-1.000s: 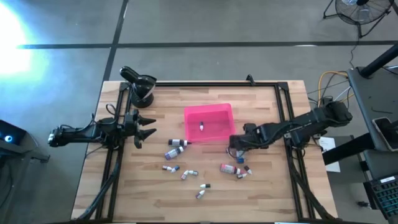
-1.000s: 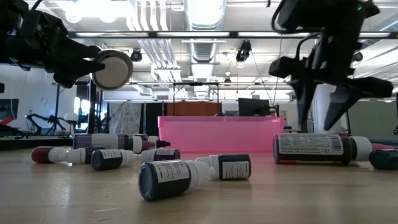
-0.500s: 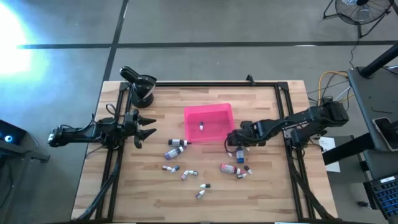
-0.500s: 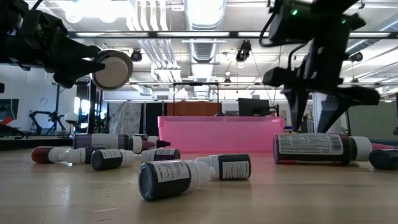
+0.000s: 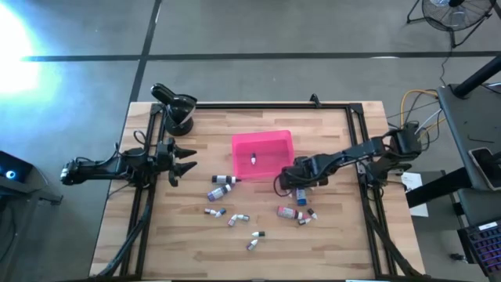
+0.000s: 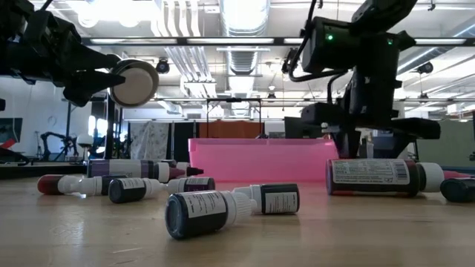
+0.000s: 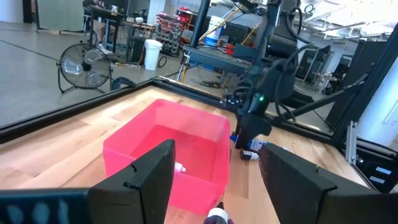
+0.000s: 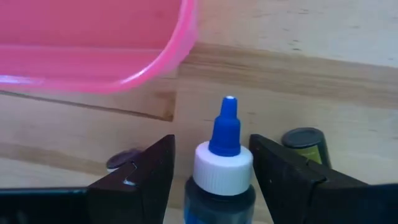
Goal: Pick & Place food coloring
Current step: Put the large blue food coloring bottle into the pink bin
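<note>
The pink tray (image 5: pixel 262 154) stands mid-table with one small bottle (image 5: pixel 254 160) lying in it. Several food coloring bottles (image 5: pixel 221 181) lie loose on the wood on the near side of the tray. My right gripper (image 5: pixel 288 183) points down just off the tray's near right corner. It is open, a finger on either side of a lying bottle with a white cap and blue tip (image 8: pixel 224 155), with a gap on each side. My left gripper (image 5: pixel 184 160) waits open and level at the table's left.
A dark-capped bottle (image 8: pixel 305 142) lies close beside my right gripper's finger. More bottles (image 5: pixel 288 211) lie nearer the front edge. A large bottle (image 6: pixel 375 178) lies in front of my right gripper in the low view. A black frame (image 5: pixel 258 106) rims the table.
My right gripper has come down toward the table and shifted toward the left edge, closer to the tray's near right corner, turning a little. Its fingers now stand low around the blue-tipped bottle. The bottles have not moved.
</note>
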